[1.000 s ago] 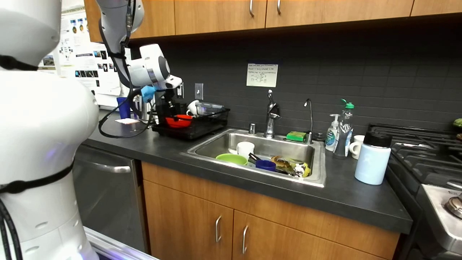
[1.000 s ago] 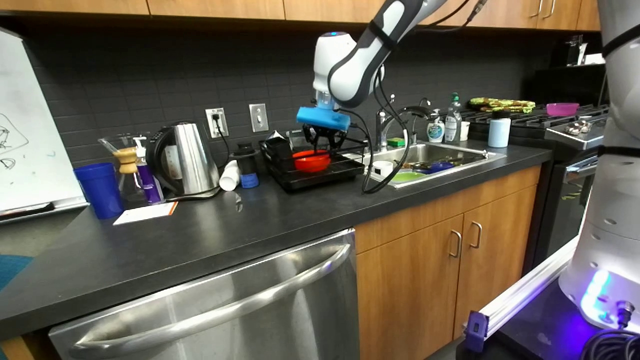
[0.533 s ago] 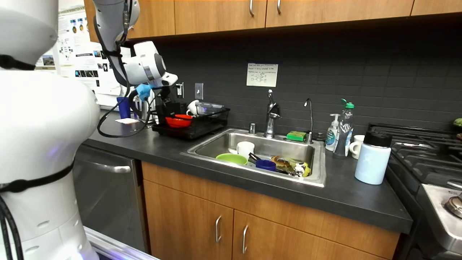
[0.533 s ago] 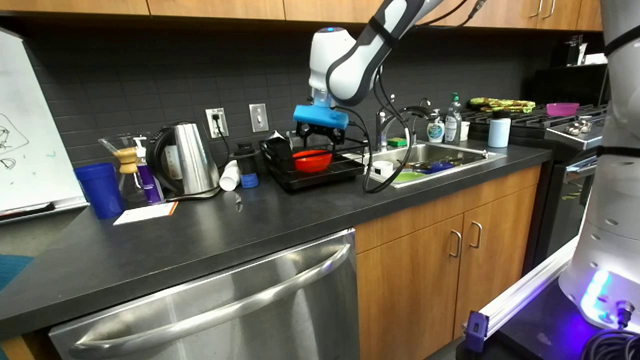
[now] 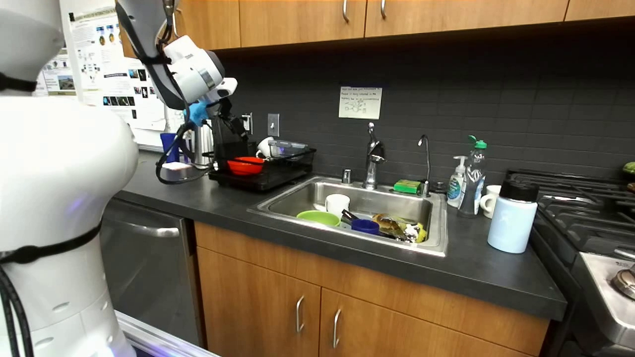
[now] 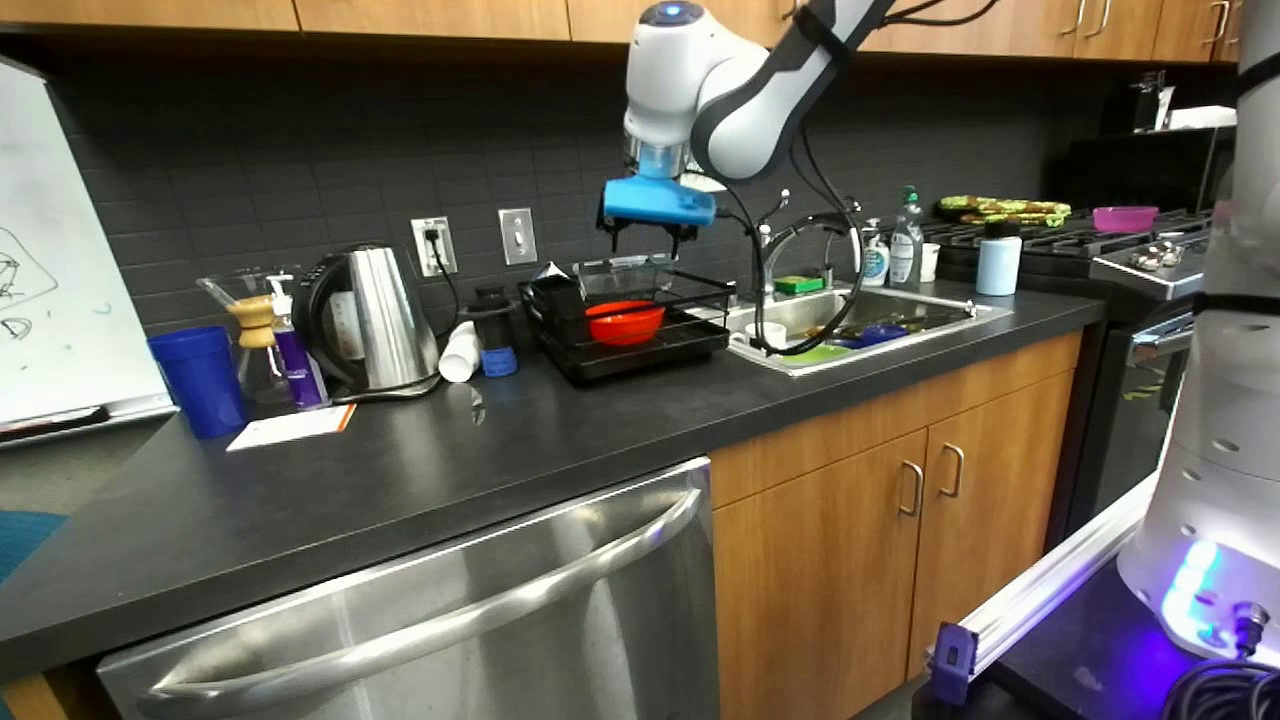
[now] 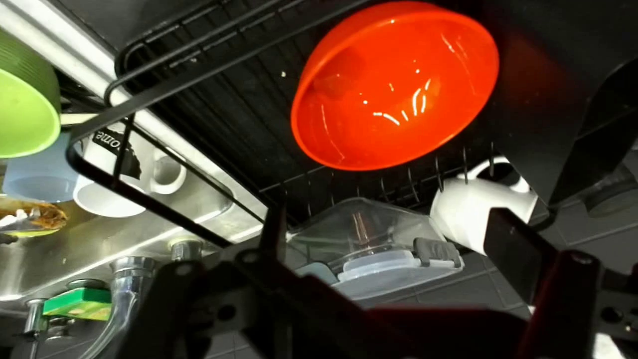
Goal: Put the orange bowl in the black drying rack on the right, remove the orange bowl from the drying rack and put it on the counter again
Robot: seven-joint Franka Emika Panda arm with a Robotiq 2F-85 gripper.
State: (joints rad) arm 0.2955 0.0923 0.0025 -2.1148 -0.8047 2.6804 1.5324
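- Above the black rectangular wire drying rack [image 6: 660, 356], the dark metal two-fingered gripper [image 6: 645, 246] is hovering, its fingers being spread wide apart; nothing is being gripped.
- Inside the rack, below and apart from the gripper, the glossy red-orange round plastic-looking bowl [image 7: 398, 94] is being supported, mouth upward.
- The bowl is being judged light, stiff and hardly fragile; slipping along the slick wall is being expected under a loose pinch.
- The rim is being favoured for the hold, one finger inside, one outside.
- At the rack's wall side, room is being narrowed by the clear plastic box [image 7: 381, 267] and white ceramic-looking mug [image 7: 461, 214]; a straight lift is being called for.
- In front of the rack, setting-down room is being offered by the smooth dark grey counter [image 6: 560, 440]; beside the rack, a drop is being formed by the steel sink [image 5: 440, 238].
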